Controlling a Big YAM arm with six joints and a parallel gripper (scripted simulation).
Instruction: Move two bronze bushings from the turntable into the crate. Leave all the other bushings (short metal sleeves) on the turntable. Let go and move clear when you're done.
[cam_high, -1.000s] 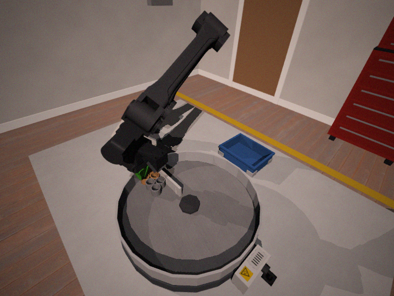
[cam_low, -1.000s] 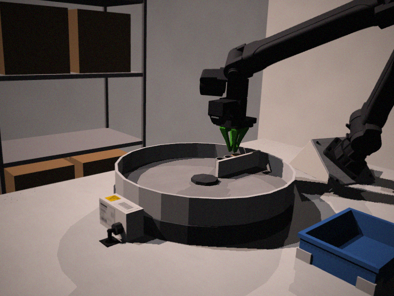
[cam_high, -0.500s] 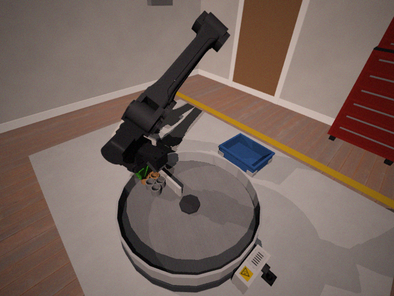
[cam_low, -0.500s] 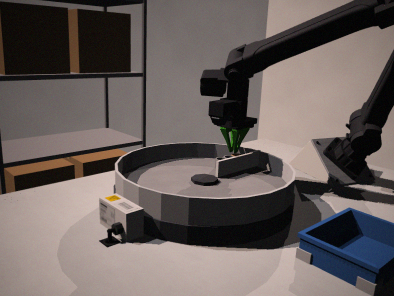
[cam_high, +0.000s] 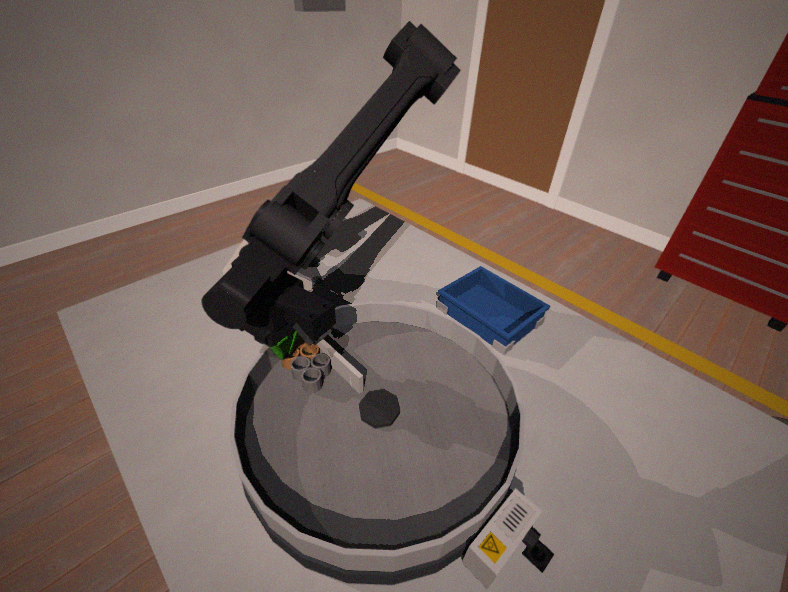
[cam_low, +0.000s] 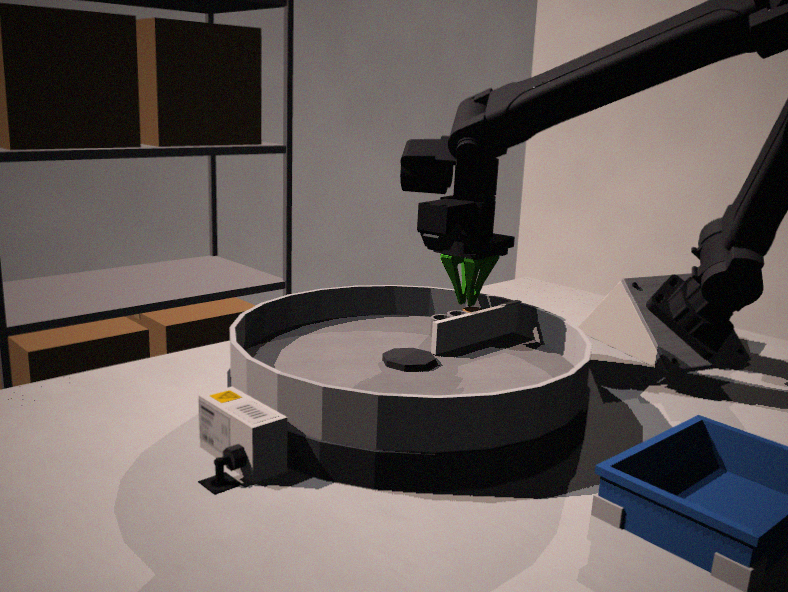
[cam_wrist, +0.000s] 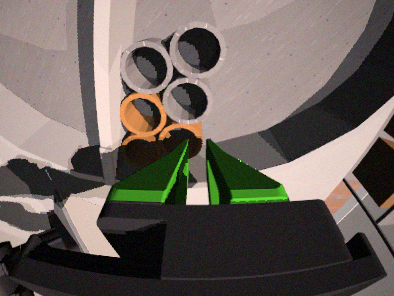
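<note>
Three bronze bushings stand close together on the turntable (cam_high: 382, 477) (cam_low: 331, 350): one (cam_high: 309, 351) (cam_wrist: 131, 118) beside the white fence, one (cam_wrist: 195, 129) near my fingertips, and one (cam_wrist: 139, 139) mostly in shadow. Three grey bushings (cam_wrist: 125, 69) (cam_wrist: 222, 50) (cam_wrist: 209, 100) stand against them, upright, on the side away from my gripper. My gripper (cam_low: 465, 302) (cam_wrist: 197, 146) is open by a narrow gap, pointing down above the bronze bushings, with nothing held. The left fingertip overlaps the near bronze bushing in the wrist view. The blue crate (cam_high: 493, 304) (cam_low: 745, 497) shows no bushing inside.
A white fence (cam_high: 347, 368) (cam_low: 477, 331) (cam_wrist: 101, 75) stands on the turntable beside the bushings. A dark hub (cam_high: 379, 408) (cam_low: 410, 358) sits at its centre. A raised wall (cam_high: 356, 554) (cam_low: 407, 423) rings it. A white control box (cam_high: 503, 534) (cam_low: 267, 446) stands outside.
</note>
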